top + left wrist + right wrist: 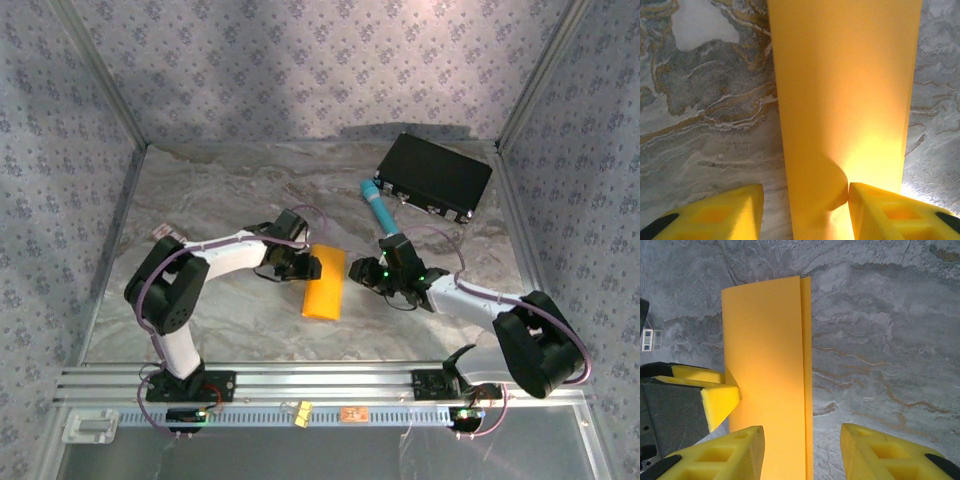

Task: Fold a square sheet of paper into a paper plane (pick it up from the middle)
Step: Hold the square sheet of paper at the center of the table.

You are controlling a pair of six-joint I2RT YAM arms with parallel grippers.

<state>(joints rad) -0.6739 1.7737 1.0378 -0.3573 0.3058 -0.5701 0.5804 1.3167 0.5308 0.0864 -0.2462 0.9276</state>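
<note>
The square sheet of paper (322, 282), bright orange-yellow, lies on the marble table folded in half into a long strip with its two layers slightly offset (771, 355). My left gripper (305, 266) is at the strip's left side. It stands open in the left wrist view (805, 195), with the paper's (840, 90) edge between the jaws and the right fingertip (860, 197) pressing a small bulge into the sheet. My right gripper (360, 272) is at the strip's right side. It is open (802, 437) and straddles the paper's right edge, with bare table under its right finger (880, 450).
A teal pen-like cylinder (378, 205) lies just behind the right gripper, and a black box (434, 176) stands at the back right. A small white-and-red card (165, 233) lies at the far left. Patterned walls close in the table, and an aluminium rail (320, 385) runs along the front.
</note>
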